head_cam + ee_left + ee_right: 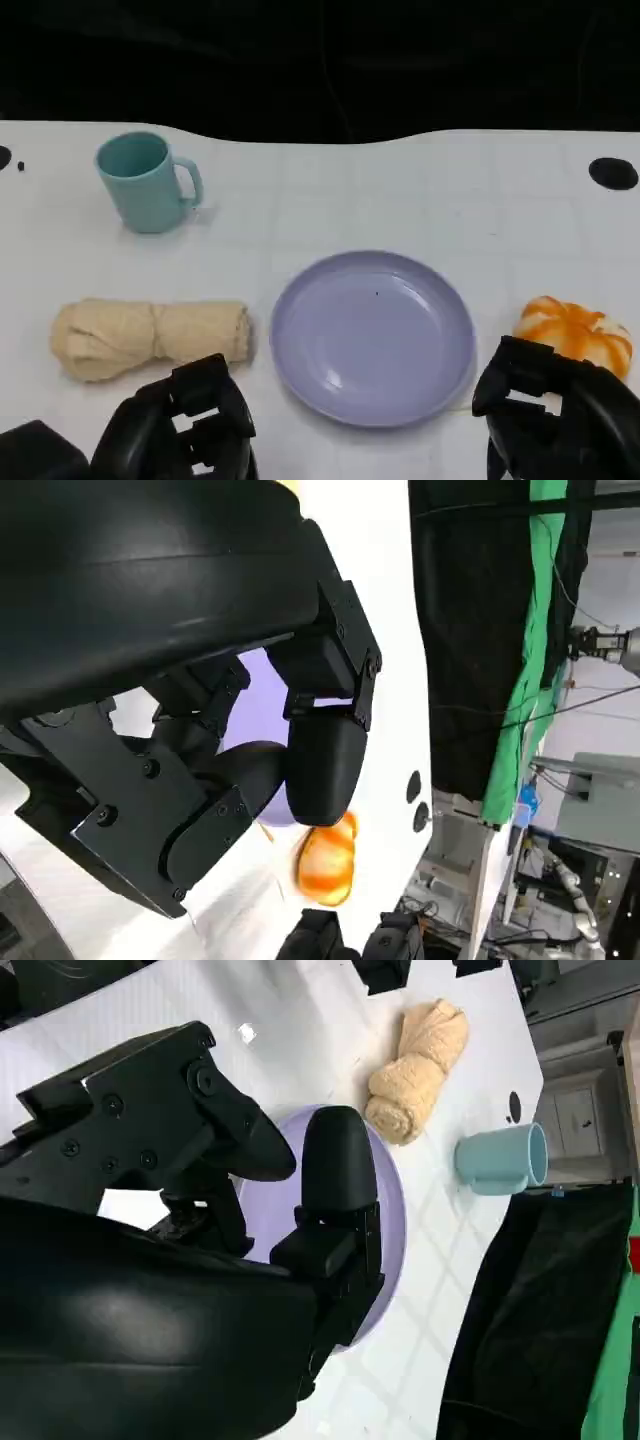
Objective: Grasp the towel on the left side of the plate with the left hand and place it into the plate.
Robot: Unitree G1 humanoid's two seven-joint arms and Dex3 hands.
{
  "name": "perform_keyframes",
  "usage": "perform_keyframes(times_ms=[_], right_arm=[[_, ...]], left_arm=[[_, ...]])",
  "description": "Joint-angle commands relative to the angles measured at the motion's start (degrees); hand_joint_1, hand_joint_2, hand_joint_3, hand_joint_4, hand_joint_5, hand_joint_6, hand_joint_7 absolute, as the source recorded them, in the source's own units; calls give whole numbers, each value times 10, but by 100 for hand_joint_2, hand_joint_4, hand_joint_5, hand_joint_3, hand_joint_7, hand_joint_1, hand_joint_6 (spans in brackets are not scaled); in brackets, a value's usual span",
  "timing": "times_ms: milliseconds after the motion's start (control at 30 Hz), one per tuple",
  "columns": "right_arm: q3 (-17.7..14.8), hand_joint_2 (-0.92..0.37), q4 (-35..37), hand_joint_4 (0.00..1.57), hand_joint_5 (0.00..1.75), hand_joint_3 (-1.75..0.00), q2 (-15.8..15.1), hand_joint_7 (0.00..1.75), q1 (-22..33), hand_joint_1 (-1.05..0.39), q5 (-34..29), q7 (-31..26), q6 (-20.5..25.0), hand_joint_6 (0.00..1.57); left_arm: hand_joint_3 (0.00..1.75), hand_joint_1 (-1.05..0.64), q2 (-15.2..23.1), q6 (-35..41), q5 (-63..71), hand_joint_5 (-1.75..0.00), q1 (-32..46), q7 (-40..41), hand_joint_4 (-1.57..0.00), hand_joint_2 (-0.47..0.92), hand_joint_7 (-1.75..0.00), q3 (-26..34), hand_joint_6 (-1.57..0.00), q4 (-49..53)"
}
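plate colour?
Pale lavender: the round plastic plate sits empty at the table's centre, clearest in the head view.

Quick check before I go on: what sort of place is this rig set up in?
Most likely a robotics lab or test room, not a kitchen. The white table is backed by black curtains and a green sheet, and the left wrist view shows cables and equipment racks beside it.

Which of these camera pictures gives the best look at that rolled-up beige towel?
The head view. There the whole towel lies unobstructed on the table, left of the purple plate, just beyond the left hand. The right wrist view shows the towel too, smaller and farther off. In the left wrist view I cannot make it out.
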Motion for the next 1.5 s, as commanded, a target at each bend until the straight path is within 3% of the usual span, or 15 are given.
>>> perform_keyframes(times_ms=[33, 133, 233, 367, 433, 500, 600, 733, 900, 1100, 1300, 1500], right_arm=[[-6, -62, -10, 74, 175, -121, -4, 163, 3, -7, 7, 2, -2, 56], [-6, -62, -12, 74, 175, -121, -4, 164, 4, -7, 5, 3, -3, 55], [-6, -62, -16, 74, 175, -121, -5, 165, 5, -8, 4, 1, 0, 55], [-3, -62, -21, 74, 175, -121, -4, 165, 9, -8, 2, -1, 1, 54], [-3, -62, -22, 74, 175, -121, -3, 166, 11, -7, 3, -1, 3, 54], [-2, -62, -23, 74, 175, -121, -4, 166, 12, -7, 1, 0, -1, 54], [-1, -62, -23, 74, 175, -121, -4, 166, 13, -7, 1, 1, -3, 54], [5, -61, -27, 74, 175, -124, 0, 168, 14, -8, -3, -5, -1, 54], [15, -63, -33, 71, 175, -123, 2, 170, 11, -5, -9, -15, 6, 51], [11, -68, -21, 71, 175, -117, 4, 171, 2, -3, -3, -13, 2, 48], [9, -67, -18, 72, 175, -114, 4, 171, -3, -5, -3, -16, 9, 48], [12, -67, -24, 71, 175, -112, 1, 169, -2, -6, -6, -16, 14, 49]], left_arm=[[146, -14, 5, -26, 23, -174, 7, 4, -92, 36, -152, -1, -85, -5], [138, -15, 2, -31, 28, -172, 10, 6, -87, 41, -145, -1, -83, -7], [111, -20, -4, -36, 39, -150, 13, 20, -72, 53, -109, 2, -73, -14], [77, -23, -8, -56, 60, -132, 14, 36, -61, 68, -81, 7, -64, -15], [46, -24, 0, -81, 91, -114, 11, 42, -58, 84, -52, 7, -63, -8], [24, -29, 9, -111, 119, -92, 8, 43, -53, 90, -25, 6, -58, 2], [12, -38, 17, -144, 144, -74, 7, 43, -41, 92, -11, 4, -52, 14], [5, -39, 41, -168, 230, -58, 2, 63, -20, 91, -3, 4, -43, 12], [1, -43, 76, -151, 342, -62, -17, 85, -7, 91, 0, 14, -36, -14], [0, -51, 119, -97, 533, -61, -50, 102, -5, 91, 0, 19, -32, -48], [0, -57, 169, -38, 671, -60, -109, 47, -7, 91, -1, -1, -29, -45], [0, -60, 187, 13, 786, -57, -180, -12, -14, 88, 0, -52, -29, 2]])
